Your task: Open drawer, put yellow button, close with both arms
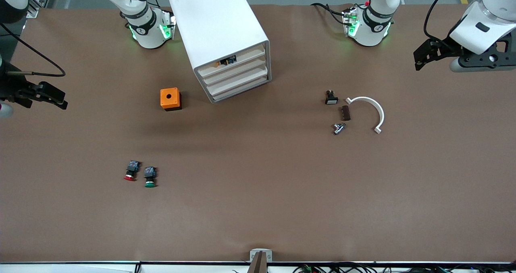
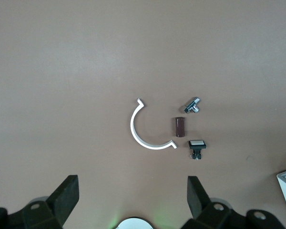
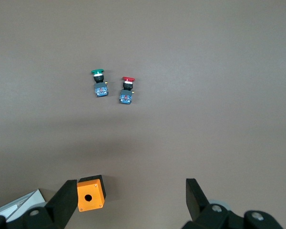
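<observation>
The cabinet (image 1: pixel 219 31) stands on the brown tabletop (image 1: pixel 258 208) between the 2 arm bases, its front turned toward the front camera and slightly toward the left arm's end. Of its 4 drawers, the uppermost drawer (image 1: pixel 242 60) sits pushed in about level with the 3 below it. The yellow button (image 1: pixel 227 61) lies inside it and shows through the gap above the drawer's front lip.

The left hand (image 1: pixel 420 60) hangs in the air over the left arm's end of the tabletop, at about 3 o'clock from the cabinet in the front view. Its fingers are spread wide apart and hold nothing. The right hand (image 1: pixel 60 99) hangs over the right arm's end, at about 8 o'clock from the cabinet, also spread wide and empty.

An orange box (image 1: pixel 170 98) with a round hole in its top sits just beside the cabinet, at its 8 o'clock. Nearer the front camera, at about 7 o'clock from the box, a red-capped button (image 1: pixel 131 171) and a green-capped button (image 1: pixel 150 177) lie side by side, apart from each other.

Toward the left arm's end, 4 small parts cluster together: a white curved clip (image 1: pixel 369 111), a brown block (image 1: pixel 345 113) beside it at its 9 o'clock, a black switch (image 1: pixel 331 97) with a white face at the block's 11 o'clock, and a metal fitting (image 1: pixel 338 128) at its 7 o'clock.
</observation>
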Robot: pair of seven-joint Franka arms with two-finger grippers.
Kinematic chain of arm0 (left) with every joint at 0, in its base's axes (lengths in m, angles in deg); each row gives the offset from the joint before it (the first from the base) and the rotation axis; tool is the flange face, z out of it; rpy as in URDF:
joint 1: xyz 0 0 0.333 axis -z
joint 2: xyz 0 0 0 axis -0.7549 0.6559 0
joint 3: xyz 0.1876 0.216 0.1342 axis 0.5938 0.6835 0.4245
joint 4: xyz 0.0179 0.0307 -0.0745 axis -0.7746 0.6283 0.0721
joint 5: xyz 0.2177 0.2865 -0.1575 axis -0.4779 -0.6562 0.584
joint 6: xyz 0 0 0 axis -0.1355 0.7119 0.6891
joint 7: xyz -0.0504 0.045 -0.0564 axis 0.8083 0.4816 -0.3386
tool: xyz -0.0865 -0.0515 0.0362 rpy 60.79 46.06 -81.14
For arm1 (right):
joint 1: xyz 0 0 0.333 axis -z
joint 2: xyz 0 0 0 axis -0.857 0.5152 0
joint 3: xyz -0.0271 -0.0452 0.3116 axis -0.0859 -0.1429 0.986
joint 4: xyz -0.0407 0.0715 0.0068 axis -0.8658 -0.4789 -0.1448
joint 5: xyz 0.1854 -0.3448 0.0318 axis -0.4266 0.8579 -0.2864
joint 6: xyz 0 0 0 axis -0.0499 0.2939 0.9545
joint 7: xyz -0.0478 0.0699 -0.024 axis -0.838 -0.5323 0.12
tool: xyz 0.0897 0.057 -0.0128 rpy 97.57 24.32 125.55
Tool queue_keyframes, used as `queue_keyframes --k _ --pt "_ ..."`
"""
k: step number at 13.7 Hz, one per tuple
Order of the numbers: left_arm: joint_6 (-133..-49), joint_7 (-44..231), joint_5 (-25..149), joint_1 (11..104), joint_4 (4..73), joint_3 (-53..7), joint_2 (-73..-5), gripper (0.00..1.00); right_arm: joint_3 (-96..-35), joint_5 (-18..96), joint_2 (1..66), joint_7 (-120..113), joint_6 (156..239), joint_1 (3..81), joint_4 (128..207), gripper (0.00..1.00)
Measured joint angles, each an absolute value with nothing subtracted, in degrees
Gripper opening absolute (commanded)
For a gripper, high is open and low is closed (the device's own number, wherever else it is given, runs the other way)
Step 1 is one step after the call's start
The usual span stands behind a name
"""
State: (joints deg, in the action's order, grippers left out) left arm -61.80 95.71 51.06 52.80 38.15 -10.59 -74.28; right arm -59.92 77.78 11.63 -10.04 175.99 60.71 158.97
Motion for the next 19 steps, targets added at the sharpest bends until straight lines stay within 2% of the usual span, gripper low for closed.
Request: queue_keyframes --k 19 --pt "-61.3 95.7 51.1 51.4 36.4 -10.5 -73.5 1.00 -59.3 78.4 11.5 -10.0 176.0 60.2 159.0 1.00"
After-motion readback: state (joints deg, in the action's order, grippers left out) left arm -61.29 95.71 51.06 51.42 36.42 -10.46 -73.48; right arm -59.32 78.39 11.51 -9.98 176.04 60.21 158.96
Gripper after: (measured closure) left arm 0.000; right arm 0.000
